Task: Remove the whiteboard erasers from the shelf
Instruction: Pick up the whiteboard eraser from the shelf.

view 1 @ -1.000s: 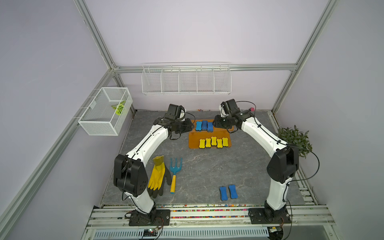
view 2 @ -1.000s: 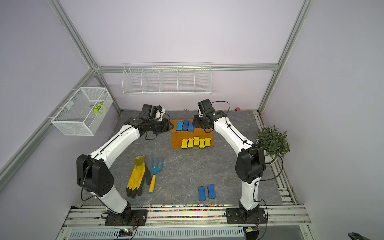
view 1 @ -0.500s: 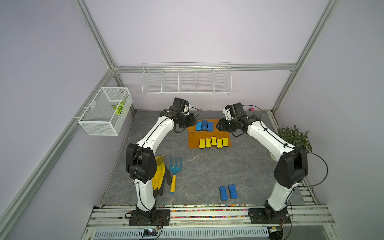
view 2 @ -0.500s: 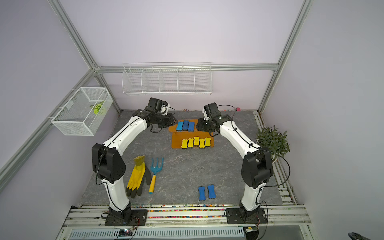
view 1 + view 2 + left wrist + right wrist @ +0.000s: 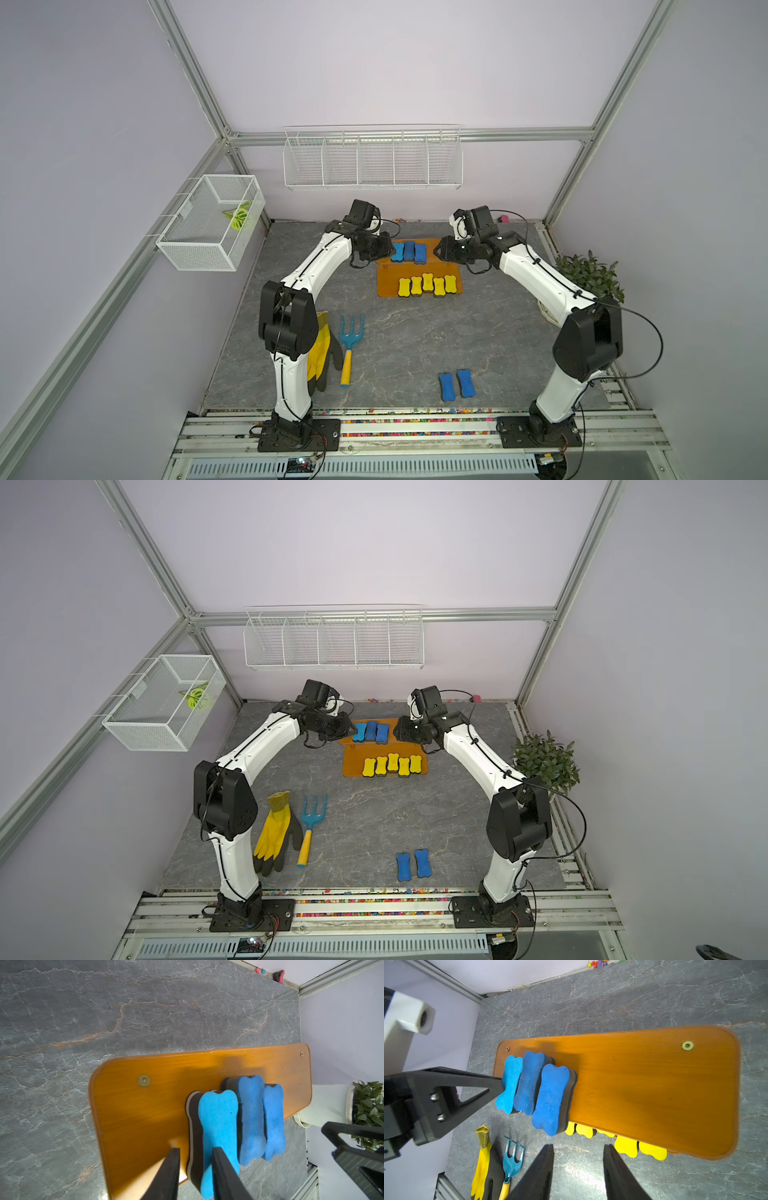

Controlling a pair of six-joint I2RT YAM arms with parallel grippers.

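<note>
Ten bone-shaped foam whiteboard erasers (image 5: 392,762) with dark felt undersides appear in three groups. Three blue erasers (image 5: 409,251) lie side by side on the upper board of the orange-brown two-tier stepped wooden shelf (image 5: 387,284), between the two sets of jaws. Five yellow erasers (image 5: 427,282) sit in one row on its lower board, near both sets of jaws. Two more blue erasers (image 5: 464,382) lie together on the grey marbled table (image 5: 415,340), well apart from either.

The left gripper (image 5: 196,1148) has its jaws apart, straddling one end of the palest blue eraser (image 5: 218,1122). One finger (image 5: 173,1167) stands beside the felt edge with a strip of board showing between. The other finger (image 5: 223,1174) crosses in front of the blue face; whether it touches cannot be told.

The right gripper (image 5: 579,1145) has its jaws apart, with only table between them. The nearest blue eraser (image 5: 550,1097) lies just beyond the fingertips, not touching them.

Farther from the jaws:
- one yellow-and-black glove (image 5: 274,833)
- one blue hand fork with a yellow handle (image 5: 311,816)
- one potted green plant (image 5: 544,762)
- one white wire rack of five compartments (image 5: 372,162)
- one white mesh basket (image 5: 208,249) holding one green leaf (image 5: 237,216)
</note>
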